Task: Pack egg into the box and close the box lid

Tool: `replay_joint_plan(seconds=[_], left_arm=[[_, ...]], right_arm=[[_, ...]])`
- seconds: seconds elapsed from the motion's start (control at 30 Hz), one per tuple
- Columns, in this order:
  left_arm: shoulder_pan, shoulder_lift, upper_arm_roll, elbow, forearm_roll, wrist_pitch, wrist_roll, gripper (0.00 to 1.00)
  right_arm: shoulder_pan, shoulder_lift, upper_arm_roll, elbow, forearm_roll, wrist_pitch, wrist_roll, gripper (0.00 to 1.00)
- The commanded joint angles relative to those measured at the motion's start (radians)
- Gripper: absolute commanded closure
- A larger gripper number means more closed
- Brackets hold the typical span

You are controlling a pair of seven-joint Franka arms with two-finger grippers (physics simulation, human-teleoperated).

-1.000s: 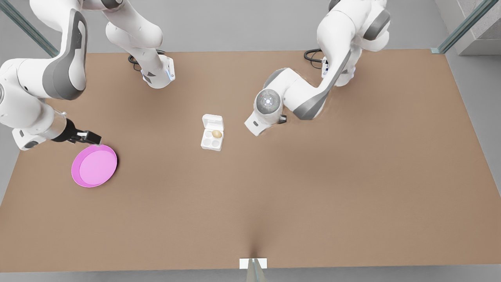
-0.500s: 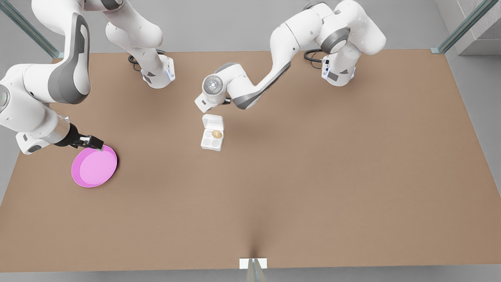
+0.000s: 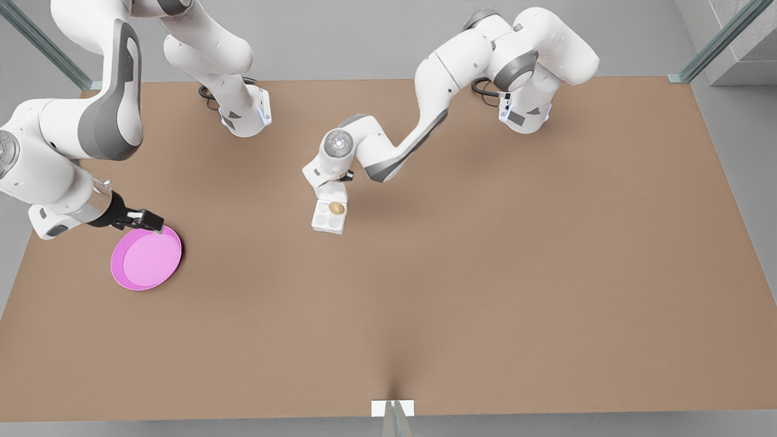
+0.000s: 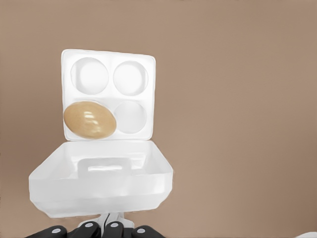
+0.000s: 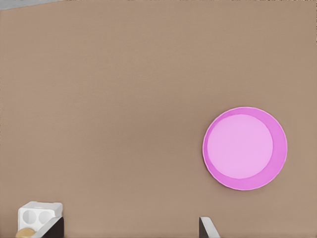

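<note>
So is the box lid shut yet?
No, open. The box lid lies folded back beside the tray, whose four cups show, with the egg in one.

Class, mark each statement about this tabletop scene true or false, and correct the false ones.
1. The egg sits in a cup of the box. True.
2. The lid is shut over the cups. False: it is open, and the cups can be seen.
3. All four cups hold eggs. False: one holds an egg, and three have none.
4. The left gripper is by the lid. True.
5. The right gripper is shut on the plate. False: it is open, by the plate's rim, holding nothing.
</note>
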Motion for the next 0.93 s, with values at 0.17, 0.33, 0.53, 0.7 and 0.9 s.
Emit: replay_joint_plan(seconds=[0.17,0.33,0.53,0.7,0.9], left_arm=[[0.012,0.006,-0.002,0.023,-0.052,0.03,-0.003,0.79],[0.069,-0.066,-0.002,0.027,-0.056,-0.149,0.004,0.79],[0.621,-0.451,0.167,0.029,0.243,-0.915,0.455,0.0],[0.788,-0.655,0.202,-0.189,0.145,-0.772,0.593,0.0],[0.792,-0.64,0.201,-0.183,0.185,-0.769,0.587,0.0]], right_arm=[[0.002,0.0,0.0,-0.001,0.0,0.002,-0.004,0.0],[0.002,0.0,0.0,0.001,0.0,0.002,-0.004,0.0],[0.002,0.0,0.0,-0.001,0.0,0.002,-0.002,0.0],[0.002,0.006,0.0,0.001,0.0,0.002,-0.002,0.0],[0.001,0.008,0.0,0.002,0.002,0.002,-0.004,0.0]])
